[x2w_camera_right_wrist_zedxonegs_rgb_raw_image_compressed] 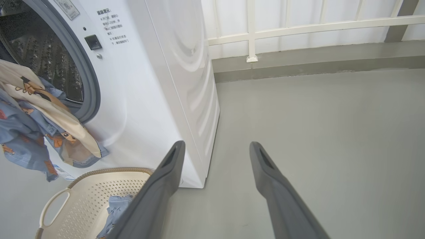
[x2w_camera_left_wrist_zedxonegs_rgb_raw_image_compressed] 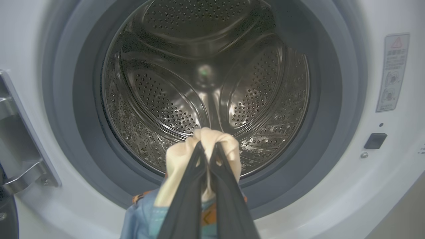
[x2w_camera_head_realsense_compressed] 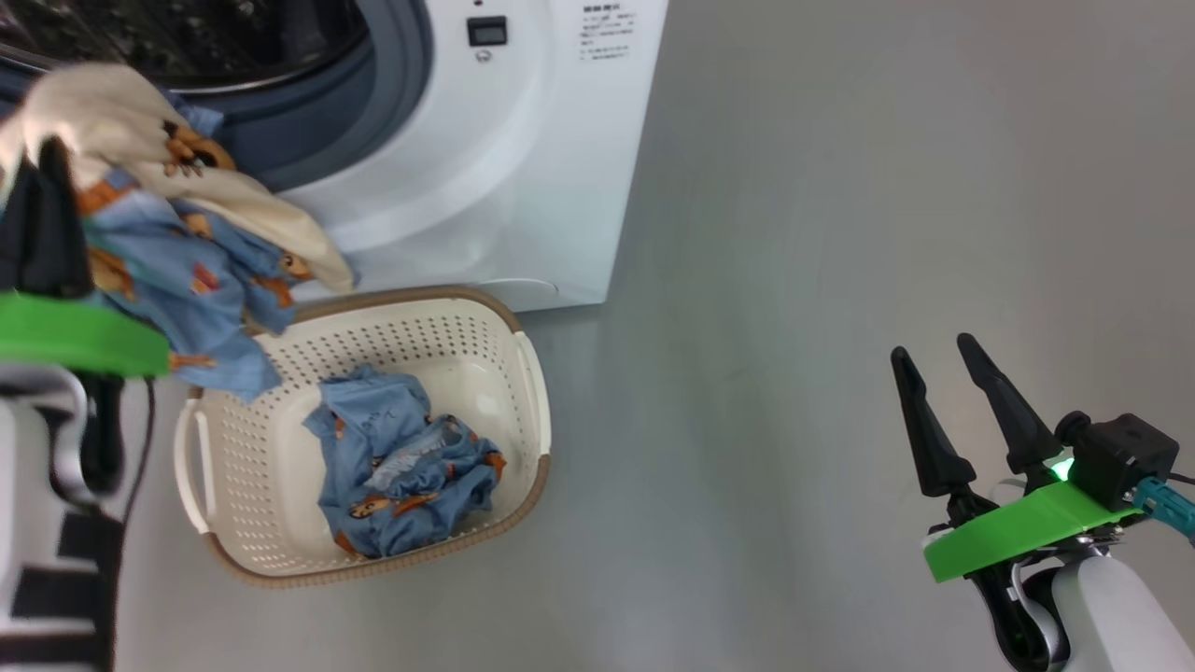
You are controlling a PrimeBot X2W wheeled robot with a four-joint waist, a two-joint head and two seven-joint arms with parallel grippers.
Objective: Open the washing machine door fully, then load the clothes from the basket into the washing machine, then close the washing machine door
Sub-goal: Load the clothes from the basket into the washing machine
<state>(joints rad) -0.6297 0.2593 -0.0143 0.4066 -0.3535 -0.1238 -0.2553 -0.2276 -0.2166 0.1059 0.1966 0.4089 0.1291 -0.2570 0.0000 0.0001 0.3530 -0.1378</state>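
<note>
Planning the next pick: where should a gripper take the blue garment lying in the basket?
Probably best to pinch a raised fold of the blue garment from straight above: it lies crumpled low in the basket, whose walls block the sides.

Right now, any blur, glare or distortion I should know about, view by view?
Head view: clothes and left end effector soft, blurred at the frame edge; basket sharp. Left wrist view: glare spots on the steel drum. Right wrist view: wide-angle bows the washing machine side; right end effector soft up close.
</note>
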